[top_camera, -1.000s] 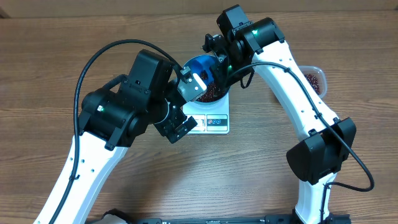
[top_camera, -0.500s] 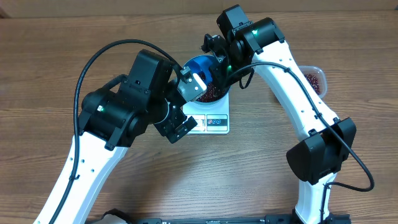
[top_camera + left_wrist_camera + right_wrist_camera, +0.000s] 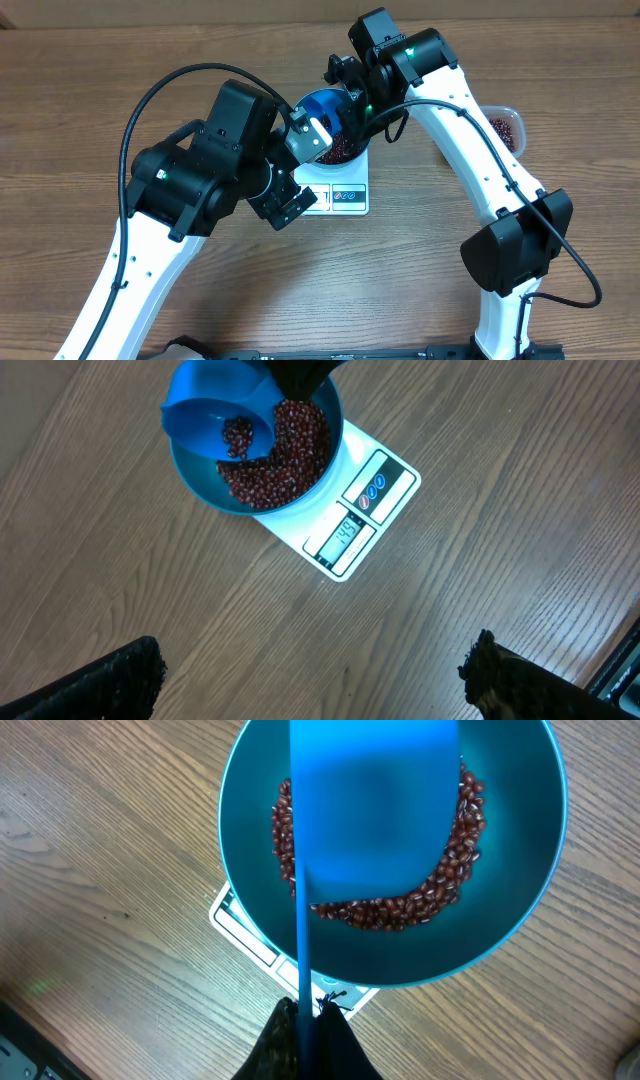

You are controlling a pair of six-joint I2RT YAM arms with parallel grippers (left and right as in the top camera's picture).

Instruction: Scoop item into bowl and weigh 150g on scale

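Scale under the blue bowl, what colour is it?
White. The scale shows best in the left wrist view.

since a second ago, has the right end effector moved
No. The right end effector sits at the same spot over the bowl, above the scale's far end.

The deep blue bowl (image 3: 318, 108) stands upright on the white scale (image 3: 345, 197), covering its platform. The scale's display and button panel stick out from under it toward 6 o'clock in the overhead view. Dark red-brown beans (image 3: 341, 151) lie heaped loosely inside, banked against the bowl's 5 o'clock wall.
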